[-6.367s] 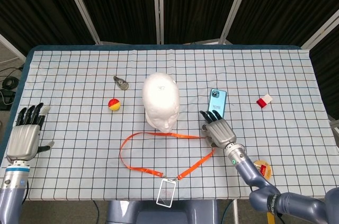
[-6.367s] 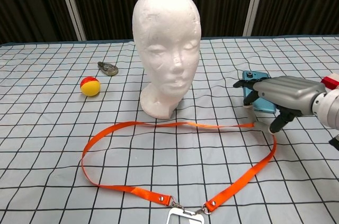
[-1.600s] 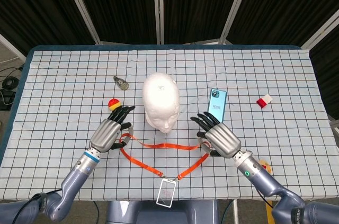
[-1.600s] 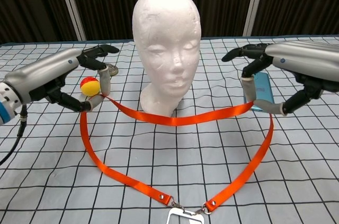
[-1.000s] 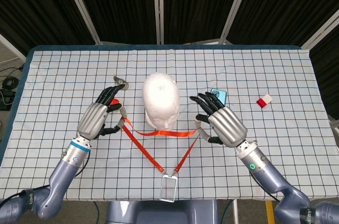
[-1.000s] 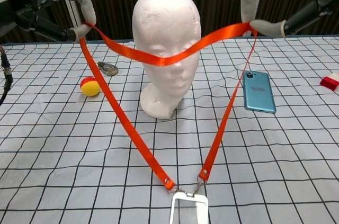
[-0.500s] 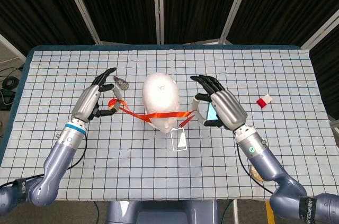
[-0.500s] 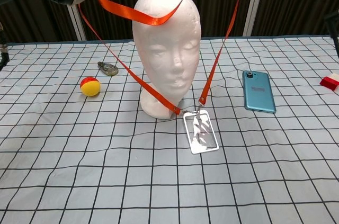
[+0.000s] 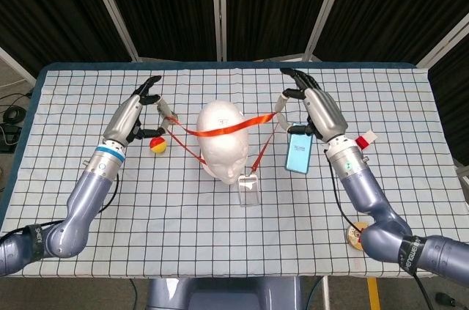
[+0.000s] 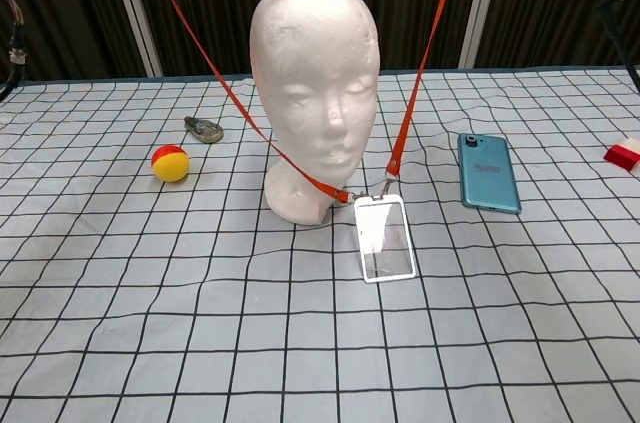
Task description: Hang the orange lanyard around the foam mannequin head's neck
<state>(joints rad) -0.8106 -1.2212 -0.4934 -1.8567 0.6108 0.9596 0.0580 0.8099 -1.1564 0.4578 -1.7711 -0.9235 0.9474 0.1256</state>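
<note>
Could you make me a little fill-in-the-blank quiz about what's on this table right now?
1. The lanyard stretched over the foam head is coloured ____.
2. The clear badge holder hangs in front of the head's ____.
3. The blue phone lies beside the ____ hand.
4. The ball is red and ____.

Missing words: orange; neck; right; yellow

We see the white foam head (image 10: 315,93) standing upright between our left hand (image 9: 134,116) and right hand (image 9: 315,111). The orange lanyard (image 10: 215,73) stretches from hand to hand across its crown, both hands pinching the strap, clear badge holder (image 10: 383,237) dangling at the neck.
</note>
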